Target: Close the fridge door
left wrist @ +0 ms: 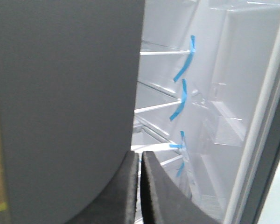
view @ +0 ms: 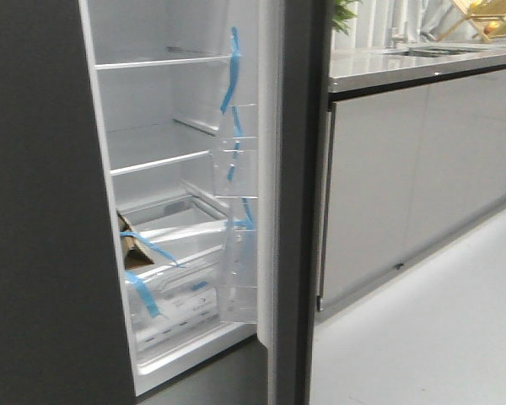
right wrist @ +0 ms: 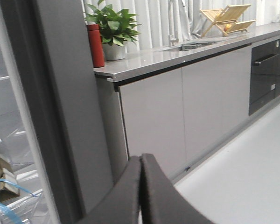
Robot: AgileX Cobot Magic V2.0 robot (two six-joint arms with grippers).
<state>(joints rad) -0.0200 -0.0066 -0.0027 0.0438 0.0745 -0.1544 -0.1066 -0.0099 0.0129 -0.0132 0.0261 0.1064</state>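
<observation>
Fridge door (view: pixel 297 202) standing open, long axis vertical, seen edge-on between white interior (view: pixel 164 110) and pale cabinets (view: pixel 405 177), inner bins (view: pixel 236 253) facing left; left gripper (left wrist: pixel 140 196) and right gripper (right wrist: pixel 141 196) pressed closed, holding nothing

The fridge door (view: pixel 297 202) is matte dark grey outside, white inside with a white seal. Its clear bins (view: pixel 239 253) carry blue tape (view: pixel 229 80). The other door (view: pixel 42 219) is the same dark grey. Shelves (view: pixel 160 160) are white. A box (view: pixel 135 245) is brown. Cabinets (view: pixel 405 186) are pale grey, the counter (view: pixel 405 67) speckled light grey, the floor (view: pixel 438 337) whitish. The bottle (right wrist: pixel 95 45) is red, the plant (right wrist: pixel 113 23) green, the rack (right wrist: pixel 224 17) tan wood. Both grippers (left wrist: pixel 139 186) (right wrist: pixel 141 191) are black.
</observation>
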